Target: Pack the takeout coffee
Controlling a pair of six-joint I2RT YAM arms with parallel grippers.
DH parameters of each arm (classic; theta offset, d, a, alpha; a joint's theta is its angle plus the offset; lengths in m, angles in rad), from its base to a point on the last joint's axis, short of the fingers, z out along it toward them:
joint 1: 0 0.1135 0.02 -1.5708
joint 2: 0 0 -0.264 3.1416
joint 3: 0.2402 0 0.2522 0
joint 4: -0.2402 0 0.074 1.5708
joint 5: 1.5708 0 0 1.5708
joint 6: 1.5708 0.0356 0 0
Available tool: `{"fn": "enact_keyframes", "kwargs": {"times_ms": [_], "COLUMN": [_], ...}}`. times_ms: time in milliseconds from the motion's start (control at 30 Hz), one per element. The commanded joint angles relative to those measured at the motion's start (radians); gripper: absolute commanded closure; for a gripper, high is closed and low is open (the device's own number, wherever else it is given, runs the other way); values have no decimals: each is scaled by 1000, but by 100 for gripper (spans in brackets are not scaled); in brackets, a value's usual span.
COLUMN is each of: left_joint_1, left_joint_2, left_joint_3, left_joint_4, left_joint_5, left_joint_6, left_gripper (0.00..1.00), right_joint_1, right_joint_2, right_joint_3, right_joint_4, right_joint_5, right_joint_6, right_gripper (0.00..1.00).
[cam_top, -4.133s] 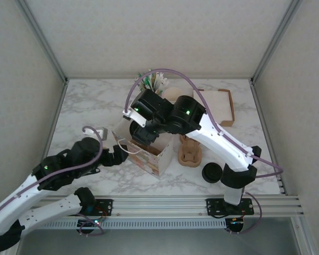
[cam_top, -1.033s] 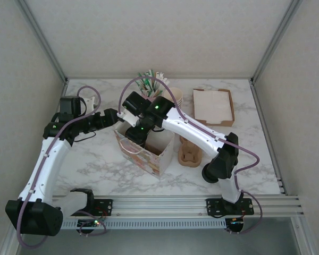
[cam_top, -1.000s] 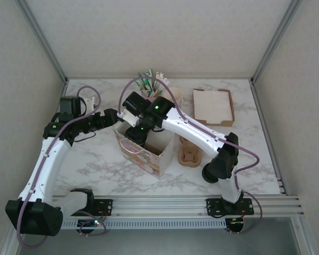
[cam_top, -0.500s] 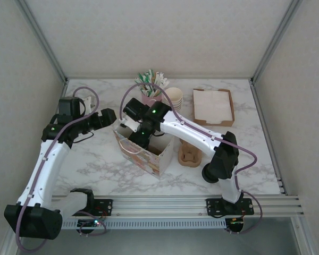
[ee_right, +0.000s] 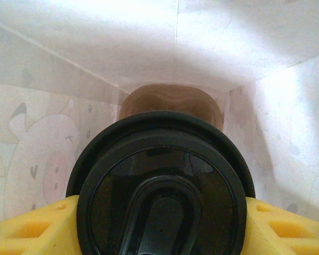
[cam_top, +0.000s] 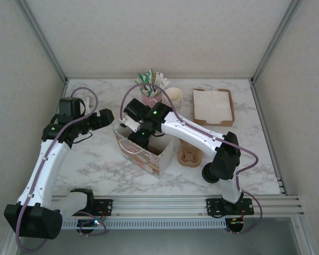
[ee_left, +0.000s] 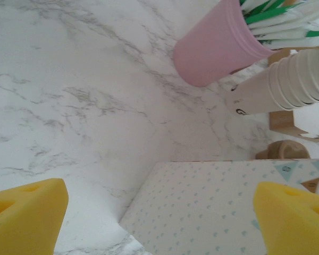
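The right tool [ee_right: 162,212] grips the takeout coffee [ee_right: 162,186] at its black lid inside the patterned paper bag [cam_top: 151,155], while the left tool [ee_left: 159,223] hangs wide and empty just beside the bag's outer wall, above the counter [ee_left: 69,106]. With nothing bracing the bag, a release short of its floor could tip the cup or drag the bag over. The right wrist camera shows the lid between yellow fingers [ee_right: 26,228]; the left wrist camera instead shows the pink cup [ee_left: 218,48] and stacked cups [ee_left: 284,87] beyond the bag.

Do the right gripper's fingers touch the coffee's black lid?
Touching. The right wrist view shows both yellow fingers pressed against the lid at its sides.
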State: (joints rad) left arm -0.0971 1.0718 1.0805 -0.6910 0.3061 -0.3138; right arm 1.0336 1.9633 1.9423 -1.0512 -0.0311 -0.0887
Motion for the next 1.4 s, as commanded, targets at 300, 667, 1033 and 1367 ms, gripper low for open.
{"fn": "enact_keyframes", "kwargs": {"times_ms": [300, 667, 1033, 1367], "left_joint_1": [5, 5, 5, 5], "left_joint_2": [15, 19, 22, 24], "left_joint_3": [19, 18, 18, 16], "left_joint_4": [-36, -36, -36, -35], "left_joint_5": [-65, -62, -58, -56], "left_joint_6": [-8, -5, -4, -3], "left_gripper": [10, 10, 10, 11], "right_joint_1": [-2, -2, -1, 9], "right_joint_2": [-11, -9, -40, -76], "right_joint_3": [-41, -130, -82, -17], "right_joint_4": [27, 42, 13, 2], "right_joint_5": [-16, -15, 13, 21], "right_joint_6": [14, 28, 40, 56], "right_gripper": [44, 44, 44, 44]}}
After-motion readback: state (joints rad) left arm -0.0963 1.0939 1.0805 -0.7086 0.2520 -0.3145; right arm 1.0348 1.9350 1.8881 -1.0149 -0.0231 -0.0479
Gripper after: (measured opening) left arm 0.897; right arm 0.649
